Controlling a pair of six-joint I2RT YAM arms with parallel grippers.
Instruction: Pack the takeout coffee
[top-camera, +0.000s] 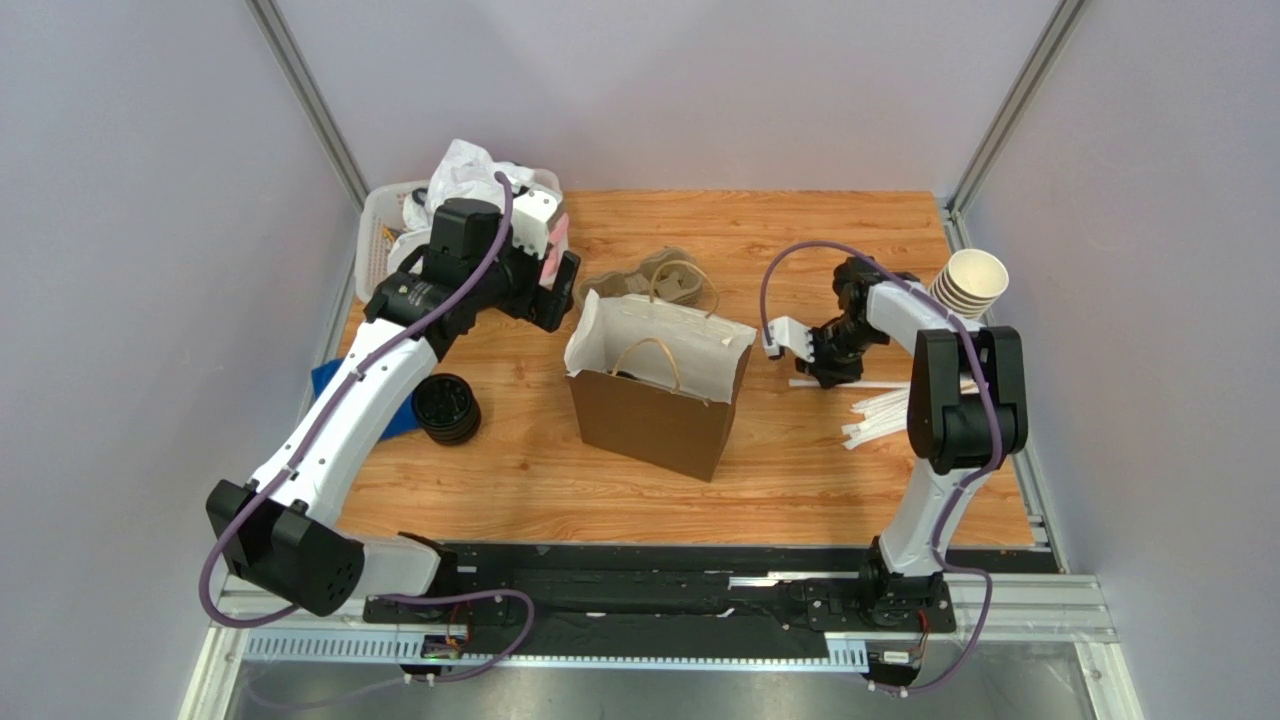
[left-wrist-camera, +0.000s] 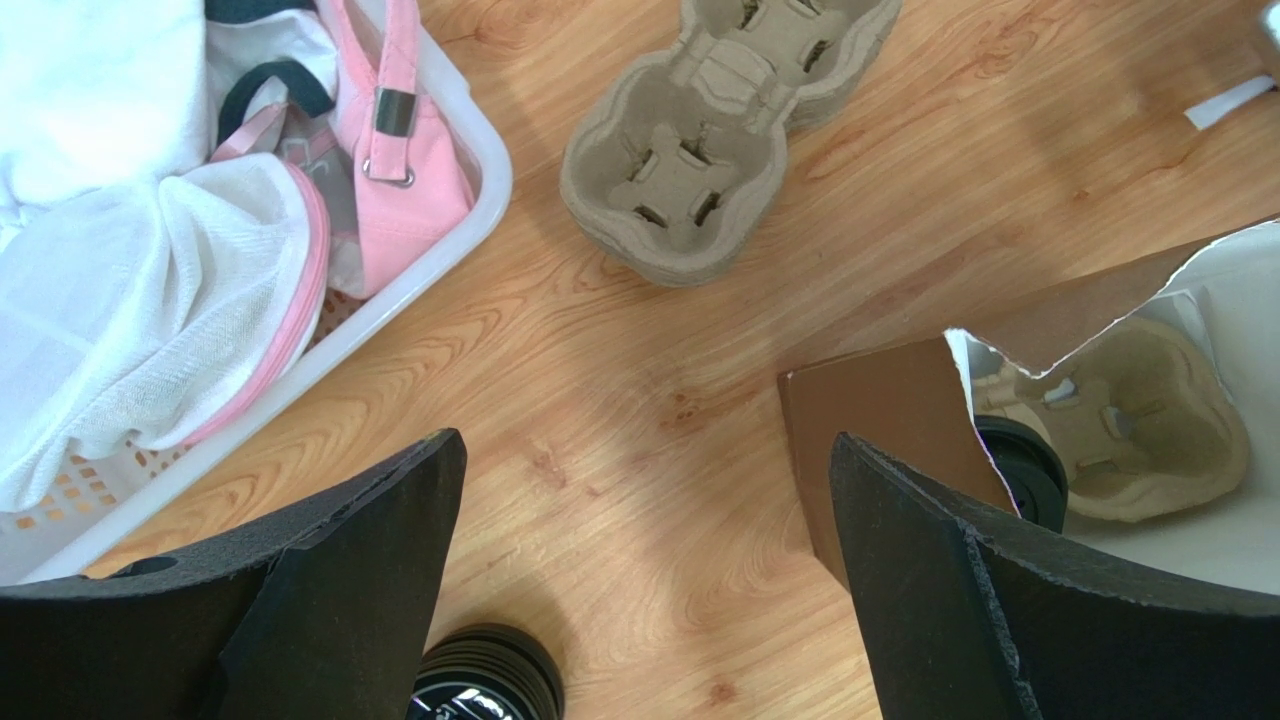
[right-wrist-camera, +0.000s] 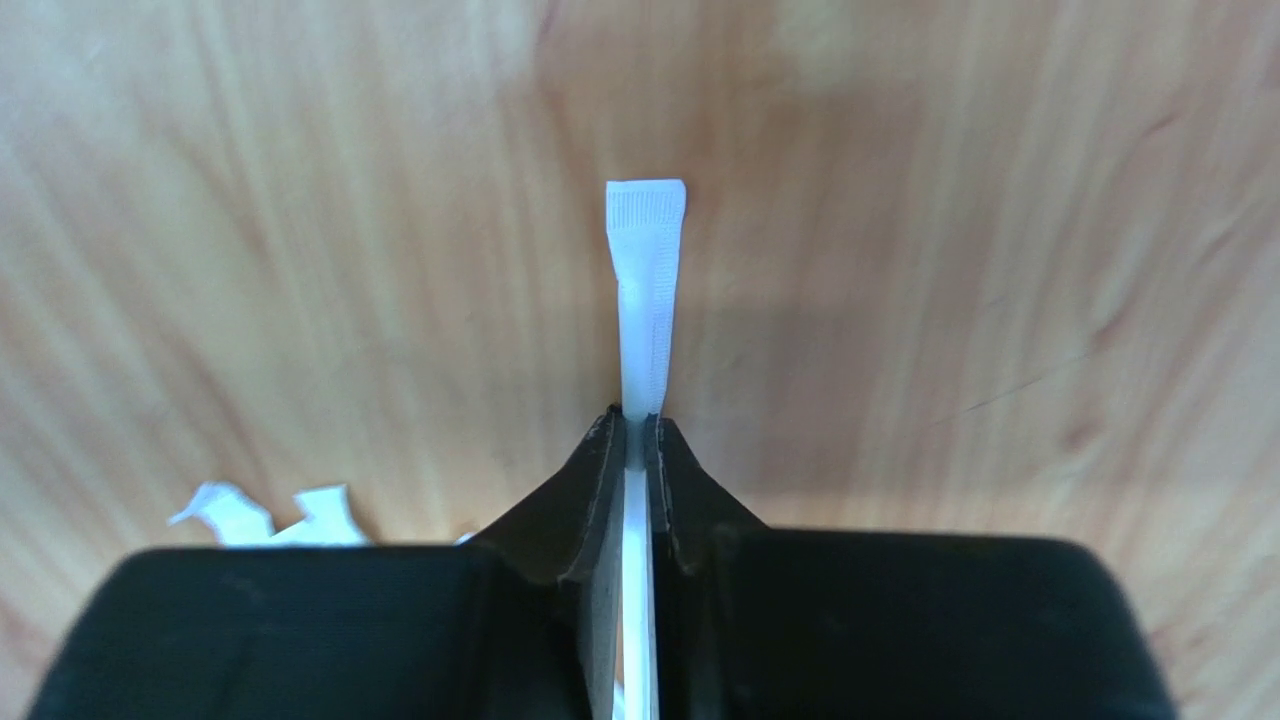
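Note:
The brown paper bag (top-camera: 654, 413) stands open mid-table. Inside it, the left wrist view shows a pulp carrier (left-wrist-camera: 1127, 420) and a round black lid (left-wrist-camera: 1029, 468), apparently the takeout coffee; its cup is hidden by the bag wall (left-wrist-camera: 879, 435). My left gripper (top-camera: 549, 293) hangs open left of the bag, its jaws (left-wrist-camera: 646, 443) wide apart over bare wood with nothing between them. Right of the bag, my right gripper (top-camera: 796, 348) is shut (right-wrist-camera: 636, 428) on a white paper-wrapped straw (right-wrist-camera: 643, 285), whose flat end sticks out past the fingertips, just above the table.
A stack of black lids (top-camera: 448, 410) (left-wrist-camera: 484, 683) sits below the left gripper. A second pulp carrier (top-camera: 661, 278) (left-wrist-camera: 721, 128) lies behind the bag. A white basket (top-camera: 383, 225) (left-wrist-camera: 451, 248) of cloth is at back left. Loose straws (top-camera: 887, 408) and stacked cream cups (top-camera: 969, 281) lie right.

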